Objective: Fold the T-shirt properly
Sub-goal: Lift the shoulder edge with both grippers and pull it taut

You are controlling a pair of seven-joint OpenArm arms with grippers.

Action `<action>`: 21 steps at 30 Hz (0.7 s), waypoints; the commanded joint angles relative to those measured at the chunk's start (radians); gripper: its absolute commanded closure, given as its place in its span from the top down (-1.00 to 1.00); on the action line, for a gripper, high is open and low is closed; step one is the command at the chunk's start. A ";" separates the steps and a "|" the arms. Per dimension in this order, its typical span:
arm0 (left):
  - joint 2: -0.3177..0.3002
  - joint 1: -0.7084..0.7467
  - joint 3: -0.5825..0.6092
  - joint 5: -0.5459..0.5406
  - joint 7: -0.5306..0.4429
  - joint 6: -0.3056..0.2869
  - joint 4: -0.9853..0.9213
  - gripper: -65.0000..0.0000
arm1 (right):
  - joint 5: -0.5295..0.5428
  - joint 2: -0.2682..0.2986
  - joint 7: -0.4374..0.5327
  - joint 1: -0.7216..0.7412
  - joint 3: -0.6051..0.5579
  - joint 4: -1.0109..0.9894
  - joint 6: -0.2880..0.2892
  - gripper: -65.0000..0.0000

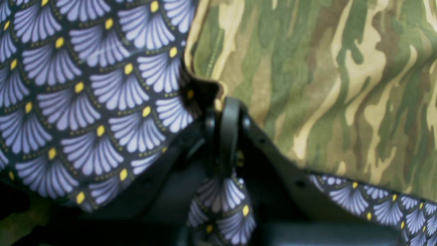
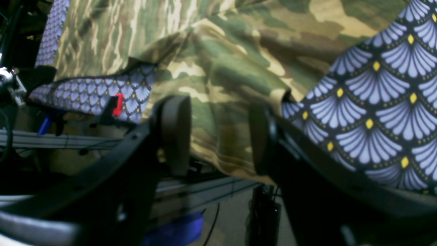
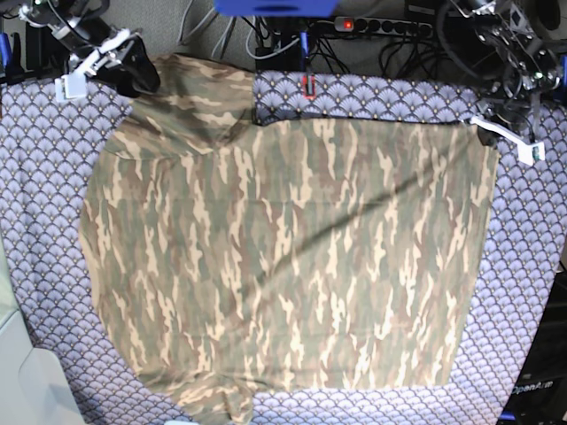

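Observation:
The camouflage T-shirt (image 3: 283,257) lies spread flat over the purple scalloped tablecloth (image 3: 35,177). My left gripper (image 3: 485,135) sits at the shirt's far right corner. In the left wrist view this gripper (image 1: 228,112) is shut, its tips pinching the edge of the T-shirt (image 1: 324,85) where it meets the tablecloth (image 1: 85,102). My right gripper (image 3: 133,71) is at the far left sleeve. Seen from the right wrist, this gripper (image 2: 216,133) stands open, with the T-shirt (image 2: 211,68) hanging over the table's edge between its fingers (image 2: 174,130), loose and unpinched.
A red clip (image 3: 308,86) holds the tablecloth at the back edge and also shows as a red clip (image 2: 118,104) in the right wrist view. Behind the table are a power strip (image 3: 354,24) and cables. A white object (image 3: 27,381) sits at the front left corner.

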 commanded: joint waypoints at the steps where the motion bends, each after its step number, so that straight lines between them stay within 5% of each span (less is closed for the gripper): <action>1: -0.008 0.009 0.001 0.030 0.050 0.002 0.003 -1.00 | 0.023 0.008 0.021 -0.008 0.009 0.013 0.018 -0.06; 21: -0.008 0.009 0.001 0.030 0.051 0.002 0.003 -1.00 | 0.019 0.004 0.022 0.069 0.007 -0.122 0.018 -0.05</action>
